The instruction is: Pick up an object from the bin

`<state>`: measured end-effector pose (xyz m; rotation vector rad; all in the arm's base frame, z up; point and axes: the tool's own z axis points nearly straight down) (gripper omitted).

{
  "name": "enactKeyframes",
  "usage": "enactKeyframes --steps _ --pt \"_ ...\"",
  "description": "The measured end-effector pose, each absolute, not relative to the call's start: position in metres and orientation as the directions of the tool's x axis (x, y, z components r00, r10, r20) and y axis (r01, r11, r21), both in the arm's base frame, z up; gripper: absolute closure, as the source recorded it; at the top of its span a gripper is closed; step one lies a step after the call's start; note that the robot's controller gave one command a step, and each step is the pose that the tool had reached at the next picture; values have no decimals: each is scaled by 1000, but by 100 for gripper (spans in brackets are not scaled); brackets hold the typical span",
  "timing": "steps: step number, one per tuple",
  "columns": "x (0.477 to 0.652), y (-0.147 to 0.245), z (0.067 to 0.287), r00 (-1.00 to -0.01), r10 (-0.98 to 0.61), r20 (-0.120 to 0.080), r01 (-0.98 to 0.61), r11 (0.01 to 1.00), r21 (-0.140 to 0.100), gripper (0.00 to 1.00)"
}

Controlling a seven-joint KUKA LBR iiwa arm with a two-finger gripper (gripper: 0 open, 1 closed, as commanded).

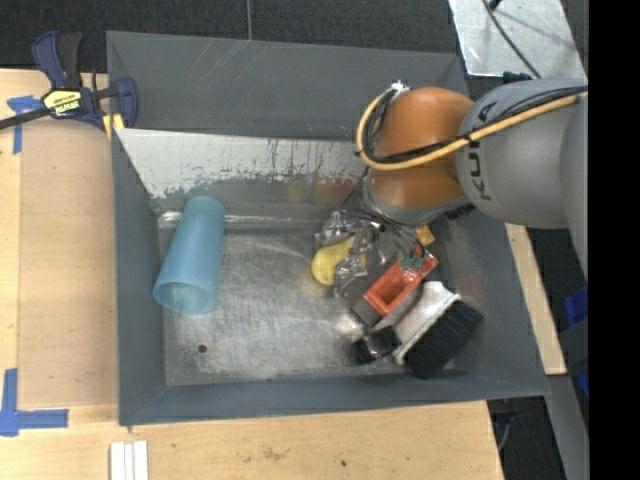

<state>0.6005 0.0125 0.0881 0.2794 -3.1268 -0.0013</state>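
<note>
Evidently poised for a pick, the jaws are held low over a yellow rounded thing (326, 264), well apart from the toppled blue cup (192, 255) on its arm-ward side. Whether they are released or clenched cannot be told. An orange-red piece (392, 286) and a black brush (448, 336) are heaped farther from the cup. The yellow thing, on the heap's open edge, is judged the easiest approach.

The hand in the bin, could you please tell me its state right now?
Hand: cannot be told whether open or closed; it is low in the bin, beside a yellow rounded object.
</note>
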Motion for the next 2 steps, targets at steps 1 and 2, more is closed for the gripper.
enactKeyframes --steps 1,2 --pt "599 12 110 -984 -177 7 -177 984 1 100" --pt "601 12 133 -984 -177 -1 -177 984 0 100"
